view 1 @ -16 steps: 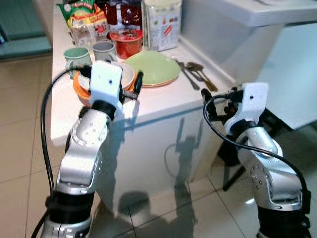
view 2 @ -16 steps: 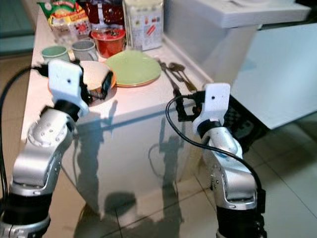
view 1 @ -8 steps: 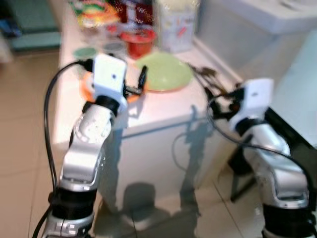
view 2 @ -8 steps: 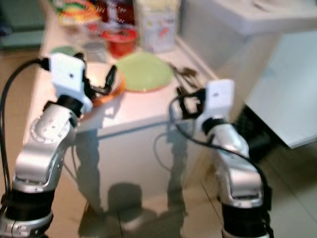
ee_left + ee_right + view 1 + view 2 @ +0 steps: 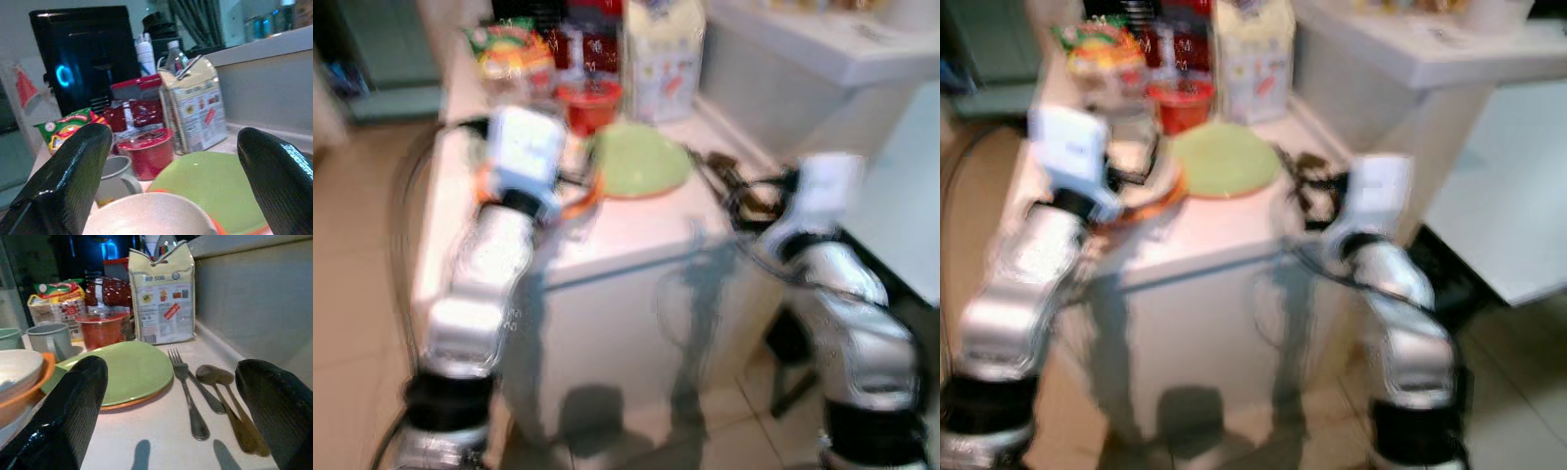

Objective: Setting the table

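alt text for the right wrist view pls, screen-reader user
Between the right gripper's two open black fingers, two forks and two spoons lie on a white counter beside a green plate. Behind stand a red cup, a grey mug and food packets.

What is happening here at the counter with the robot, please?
The robot stands before a white counter with both arms raised toward it, holding nothing yet. Its left gripper, fingers open, faces a white bowl on an orange plate. Its right gripper, also open, points at the two forks and two spoons that lie beside the green plate. Cups, a red tub and food packets stand further back. The head views are blurred.
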Robot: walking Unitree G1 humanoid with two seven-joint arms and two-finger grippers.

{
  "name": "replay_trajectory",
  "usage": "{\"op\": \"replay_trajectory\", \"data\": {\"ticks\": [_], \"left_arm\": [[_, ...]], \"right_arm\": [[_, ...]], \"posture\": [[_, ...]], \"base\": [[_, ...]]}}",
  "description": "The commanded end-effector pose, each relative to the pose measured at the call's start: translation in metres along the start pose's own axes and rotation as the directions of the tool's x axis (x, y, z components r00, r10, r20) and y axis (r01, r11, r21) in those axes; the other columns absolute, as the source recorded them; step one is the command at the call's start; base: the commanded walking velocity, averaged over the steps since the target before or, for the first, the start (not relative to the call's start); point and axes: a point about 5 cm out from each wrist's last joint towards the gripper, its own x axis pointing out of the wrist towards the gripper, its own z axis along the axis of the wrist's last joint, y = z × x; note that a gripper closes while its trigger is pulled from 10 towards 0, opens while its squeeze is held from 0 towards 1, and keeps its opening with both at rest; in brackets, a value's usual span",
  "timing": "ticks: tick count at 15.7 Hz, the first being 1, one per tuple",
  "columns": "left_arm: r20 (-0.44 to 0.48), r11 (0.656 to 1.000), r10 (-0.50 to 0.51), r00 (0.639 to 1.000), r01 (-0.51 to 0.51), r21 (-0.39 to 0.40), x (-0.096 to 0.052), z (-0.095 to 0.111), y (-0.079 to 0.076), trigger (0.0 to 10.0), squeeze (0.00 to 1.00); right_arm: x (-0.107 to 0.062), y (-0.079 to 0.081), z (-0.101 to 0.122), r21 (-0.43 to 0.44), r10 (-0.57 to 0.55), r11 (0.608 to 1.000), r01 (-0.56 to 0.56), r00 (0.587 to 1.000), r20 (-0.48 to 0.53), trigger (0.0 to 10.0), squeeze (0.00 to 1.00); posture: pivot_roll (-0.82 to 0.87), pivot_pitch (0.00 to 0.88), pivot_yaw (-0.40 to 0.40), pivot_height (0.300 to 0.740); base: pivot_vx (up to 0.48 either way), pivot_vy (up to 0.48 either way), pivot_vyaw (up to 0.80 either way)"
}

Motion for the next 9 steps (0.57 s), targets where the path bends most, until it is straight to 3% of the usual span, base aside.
{"op": "replay_trajectory", "data": {"ticks": [1,9], "left_arm": [[0.017,0.999,-0.032,0.999,0.032,-0.013,0.0028,0.0054,-0.0086,10.0,0.00],[0.025,1.000,-0.019,1.000,0.019,-0.008,0.0034,0.0073,-0.0055,10.0,0.00]], "right_arm": [[-0.0016,-0.0124,0.0015,-0.018,-0.044,0.999,0.044,0.999,-0.005,10.0,0.00],[-0.0012,-0.0082,-0.0014,-0.062,0.001,0.998,-0.003,0.999,-0.032,10.0,0.00]], "posture": [[0.01,0.000,-0.009,0.740],[0.01,0.000,-0.011,0.740]], "base": [[0.296,0.000,-0.80],[0.296,0.000,0.00]]}}
